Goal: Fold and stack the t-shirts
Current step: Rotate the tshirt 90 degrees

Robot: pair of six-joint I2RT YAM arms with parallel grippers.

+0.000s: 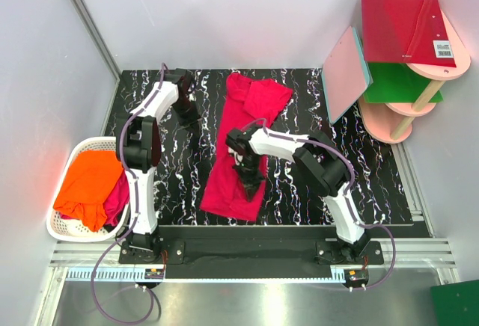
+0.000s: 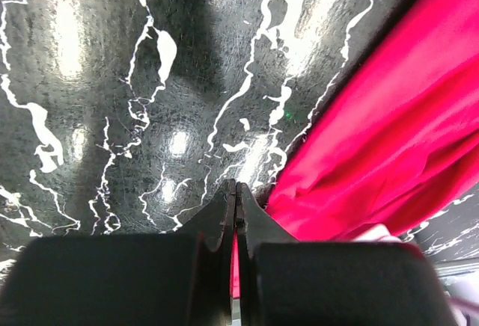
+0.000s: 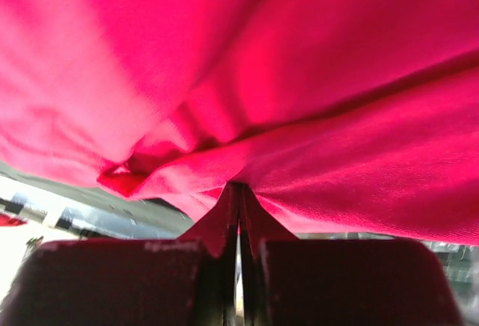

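Observation:
A crimson t-shirt (image 1: pixel 239 154) lies as a long strip down the middle of the black marbled mat (image 1: pixel 374 169). My right gripper (image 1: pixel 248 174) is on its lower half. In the right wrist view the gripper (image 3: pixel 239 186) is shut on a fold of the shirt (image 3: pixel 299 79), and the cloth is drawn up to the tips. My left gripper (image 1: pixel 187 111) is over bare mat left of the shirt. In the left wrist view the gripper (image 2: pixel 236 185) is shut, with the shirt's edge (image 2: pixel 389 139) just to its right. A bright orange t-shirt (image 1: pixel 90 180) lies on another crimson one (image 1: pixel 117 195) in the basket.
The white laundry basket (image 1: pixel 60 225) stands off the mat at the left. At the right, a stiff pink board (image 1: pixel 346 75) leans on a pink shelf stand (image 1: pixel 389 124) that holds a red board (image 1: pixel 400 27) and a green board (image 1: pixel 397 83).

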